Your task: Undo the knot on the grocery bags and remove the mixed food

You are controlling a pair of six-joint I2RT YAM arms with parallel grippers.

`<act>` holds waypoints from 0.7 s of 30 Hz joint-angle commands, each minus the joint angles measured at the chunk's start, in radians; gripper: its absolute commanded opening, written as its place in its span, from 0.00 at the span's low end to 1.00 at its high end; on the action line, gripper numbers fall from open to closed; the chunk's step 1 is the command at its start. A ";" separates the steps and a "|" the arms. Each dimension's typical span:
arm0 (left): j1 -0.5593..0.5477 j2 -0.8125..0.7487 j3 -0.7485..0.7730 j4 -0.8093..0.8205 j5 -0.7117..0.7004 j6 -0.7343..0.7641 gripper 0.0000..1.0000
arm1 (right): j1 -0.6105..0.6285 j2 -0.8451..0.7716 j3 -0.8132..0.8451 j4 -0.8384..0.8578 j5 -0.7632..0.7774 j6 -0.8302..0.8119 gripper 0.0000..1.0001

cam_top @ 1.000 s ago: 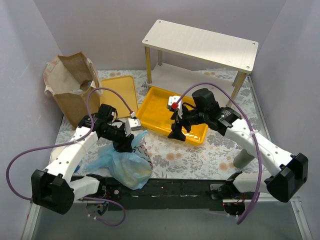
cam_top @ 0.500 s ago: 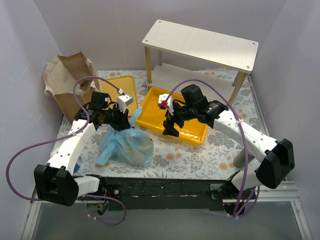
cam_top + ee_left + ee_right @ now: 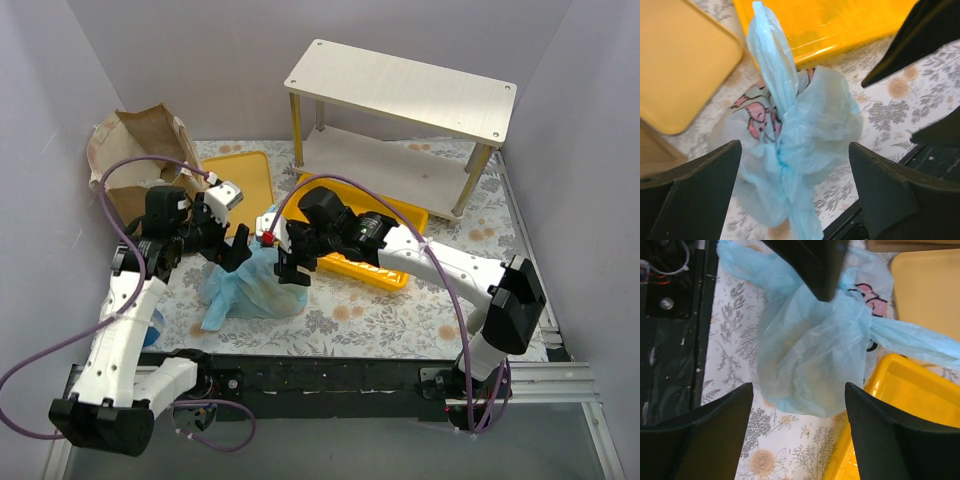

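The right arm has swung off the deep yellow tray (image 3: 380, 272) and across to the light-blue plastic bag (image 3: 245, 290). The left claw (image 3: 232, 250), clamped on the bag's top about a second back, has let go. The bag itself has slid from the near edge of the tabletop (image 3: 440, 290) toward the middle. It lies there on the flowered cloth, just in front of the flat yellow tray (image 3: 250, 175) and beside the deep one.

The left claw is spread wide. Seen from its wrist, the fingers (image 3: 695, 195) stand either side of the bag's gathered, twisted top without pinching it (one loose tail of plastic sticks up toward the deep tray). The right claw (image 3: 286, 268) is spread too, hovering over the bag's other side, with the plastic bulging between its fingers (image 3: 705, 430) but not gripped.

Pink cartoon prints show on the bag. What is inside I cannot tell. The brown paper bag (image 3: 120, 150) stands open at the far left, well apart from both claws.
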 commanded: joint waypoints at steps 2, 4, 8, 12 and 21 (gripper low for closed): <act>0.044 -0.082 0.016 -0.189 -0.150 0.162 0.86 | 0.002 0.063 0.119 0.092 0.095 0.034 0.78; 0.046 -0.108 -0.022 -0.215 -0.165 0.191 0.85 | 0.002 0.104 0.149 0.092 0.060 0.042 0.77; 0.047 -0.114 -0.105 -0.162 -0.251 0.168 0.81 | 0.012 0.184 0.215 0.092 0.014 0.074 0.73; 0.060 -0.065 -0.132 -0.073 -0.299 0.145 0.72 | 0.018 0.255 0.254 0.072 -0.066 0.071 0.71; 0.061 -0.024 -0.217 -0.059 -0.221 0.160 0.30 | 0.022 0.287 0.190 0.084 0.020 0.027 0.35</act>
